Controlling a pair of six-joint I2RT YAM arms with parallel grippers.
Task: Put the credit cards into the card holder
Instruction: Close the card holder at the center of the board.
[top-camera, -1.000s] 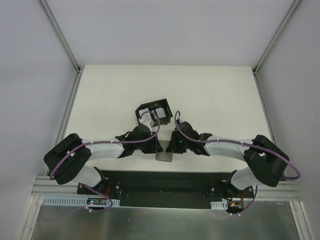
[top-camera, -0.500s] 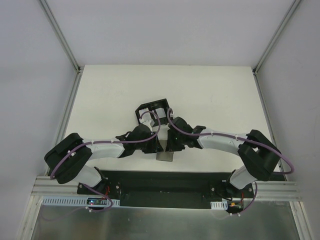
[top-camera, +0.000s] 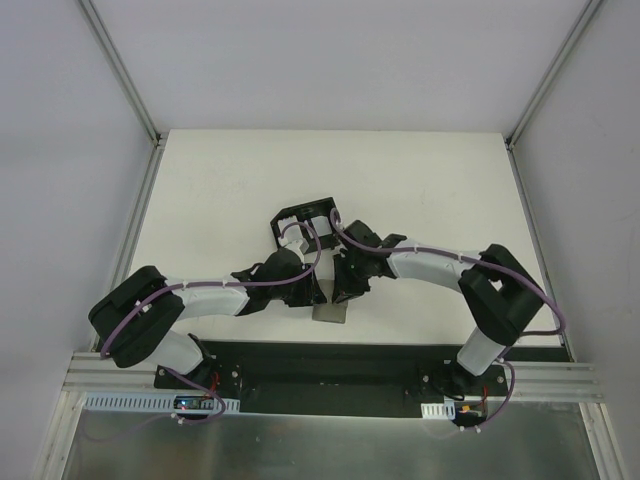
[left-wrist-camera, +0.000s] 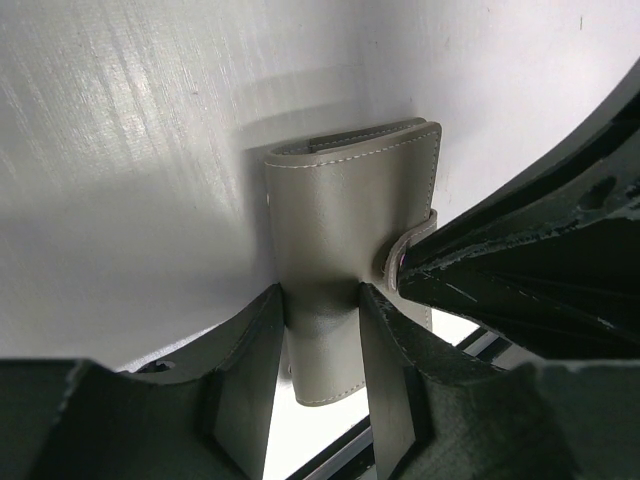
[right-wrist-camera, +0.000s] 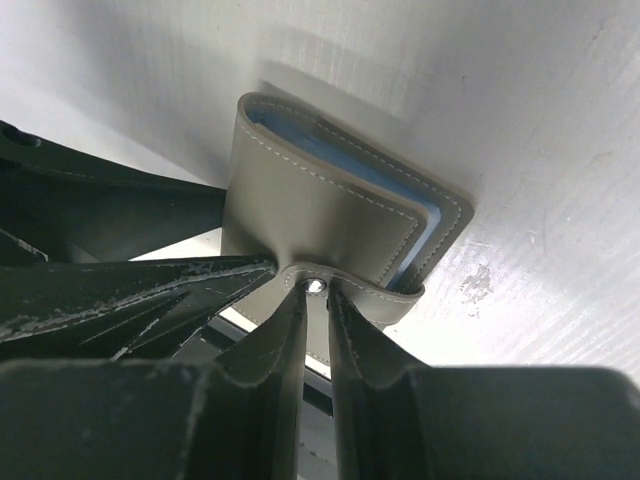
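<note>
left arm (top-camera: 200, 300): white links, bulky black joint housings | right arm (top-camera: 430, 266): same white-and-black build | purple cables (top-camera: 205, 286): one runs along each arm, looping free near the wrist | left fingers (left-wrist-camera: 240, 380): dark grey, flat, tapering | right fingers (right-wrist-camera: 352, 360): dark grey, narrow | base plate (top-camera: 330, 362): black, near edge, thin red wires at each base

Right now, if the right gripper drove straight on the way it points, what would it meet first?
The card holder: the right gripper pinches its closing tab, so it would push into the grey body, then likely the table; depth is unclear.
</note>
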